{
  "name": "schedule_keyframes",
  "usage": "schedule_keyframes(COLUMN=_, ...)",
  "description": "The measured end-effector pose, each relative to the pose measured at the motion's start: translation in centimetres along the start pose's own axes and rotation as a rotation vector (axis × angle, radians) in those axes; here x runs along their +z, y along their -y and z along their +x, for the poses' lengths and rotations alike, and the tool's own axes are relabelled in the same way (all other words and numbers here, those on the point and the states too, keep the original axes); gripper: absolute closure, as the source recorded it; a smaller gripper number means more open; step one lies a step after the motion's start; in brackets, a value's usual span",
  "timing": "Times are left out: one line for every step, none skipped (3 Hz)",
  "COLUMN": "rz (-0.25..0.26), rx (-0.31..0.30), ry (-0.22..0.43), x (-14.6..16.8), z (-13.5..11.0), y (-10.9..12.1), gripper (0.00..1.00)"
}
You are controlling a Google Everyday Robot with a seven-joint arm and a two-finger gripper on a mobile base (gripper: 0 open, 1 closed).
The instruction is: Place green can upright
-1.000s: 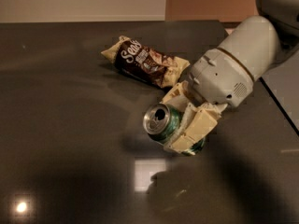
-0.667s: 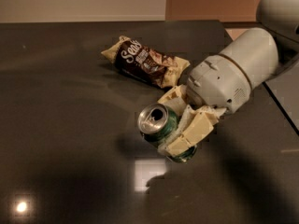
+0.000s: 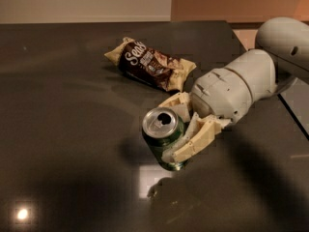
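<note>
The green can (image 3: 162,138) sits near the middle of the dark surface (image 3: 63,124), a little toward the right. It is not fully upright. Its silver pull-tab top tips up and toward the camera, and its body slants down and to the right to a lower end close above the surface. Whether that lower end touches the surface or hangs just clear of it cannot be told; a dark shadow lies beside and under it.

The claw (image 3: 172,132) is pinching the can. Its pale fingers (image 3: 198,138) press the can's flanks from the right, one above and behind, the other below and in front. The rounded white wrist (image 3: 231,88) reaches in from the right edge of the view.

Well apart from the can, further back on the surface, lies a brown and cream snack bag (image 3: 152,64), flat on its side and out of the way. A bright square of reflected light (image 3: 149,180) shows on the surface just in front of the can.

As a judgement, the task is well under way: the can is gripped and most of the way to vertical. What remains is to bring it fully straight, seat its base flat on the surface and let go without tipping it.
</note>
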State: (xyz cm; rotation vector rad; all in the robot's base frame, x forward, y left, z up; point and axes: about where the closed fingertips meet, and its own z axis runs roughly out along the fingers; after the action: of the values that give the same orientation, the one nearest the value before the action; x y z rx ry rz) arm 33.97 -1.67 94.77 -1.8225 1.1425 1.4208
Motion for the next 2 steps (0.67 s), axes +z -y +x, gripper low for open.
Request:
schedule_keyframes(rz=0.007, rx=-0.035, ry=0.068, x=-0.7, z=1.0, y=0.5, gripper=1.00)
schedule_keyframes(rz=0.022, rx=-0.037, ry=0.108, x=-1.5, z=2.3, y=0.7, gripper=1.00)
